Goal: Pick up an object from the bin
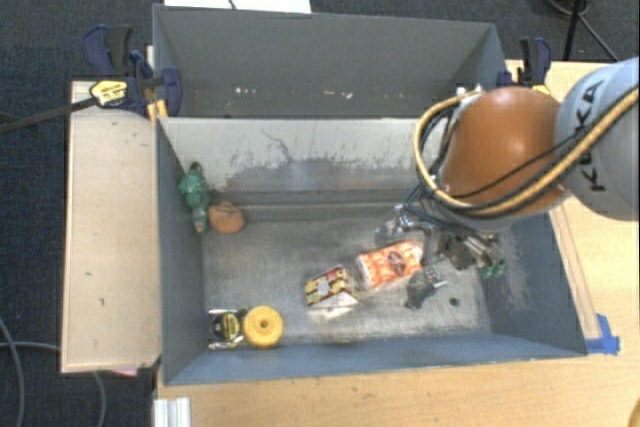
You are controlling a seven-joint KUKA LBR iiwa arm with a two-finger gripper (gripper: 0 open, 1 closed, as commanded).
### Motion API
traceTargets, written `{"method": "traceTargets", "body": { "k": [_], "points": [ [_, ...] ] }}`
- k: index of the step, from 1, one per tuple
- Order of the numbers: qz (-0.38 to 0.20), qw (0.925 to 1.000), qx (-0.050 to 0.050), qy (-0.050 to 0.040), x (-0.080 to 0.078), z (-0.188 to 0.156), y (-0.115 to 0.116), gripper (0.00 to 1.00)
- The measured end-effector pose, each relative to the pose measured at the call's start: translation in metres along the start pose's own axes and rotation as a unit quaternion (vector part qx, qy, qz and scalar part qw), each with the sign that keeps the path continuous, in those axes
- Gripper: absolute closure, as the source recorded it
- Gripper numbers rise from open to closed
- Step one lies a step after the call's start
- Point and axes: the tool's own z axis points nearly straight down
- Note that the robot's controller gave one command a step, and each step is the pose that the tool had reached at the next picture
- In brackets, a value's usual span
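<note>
Closest under the camera was the arm's rounded orange cover (497, 147), looped with black and yellow cables (432, 177), reaching in over the right side of the grey bin (330, 65). Below it the gripper (432, 273) was down near the bin floor, right of the middle. From where I stood I could not tell how far open it was, or whether it had hold of anything. An orange-and-white packet (390, 265) lay right up against it, on the side toward the bin's middle; whether the two touched I could not make out. Just beside that packet, nearer the front wall, lay a smaller printed packet (330, 288). A little green piece (492, 267) sat on the gripper's other side. The rest was well apart: a yellow disc (263, 326) touching a yellow-and-black tape measure (226, 326) in the front left corner, and a green figure (193, 195) next to a brown ball (227, 217) along the left wall.
</note>
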Motion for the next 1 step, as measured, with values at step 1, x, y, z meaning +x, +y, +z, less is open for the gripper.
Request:
{"method": "traceTargets", "body": {
  "k": [1],
  "points": [
    [0.115,0.9934,0.000,0.0006,-0.0004,0.0149,0.0601,0.00]
  ]
}}
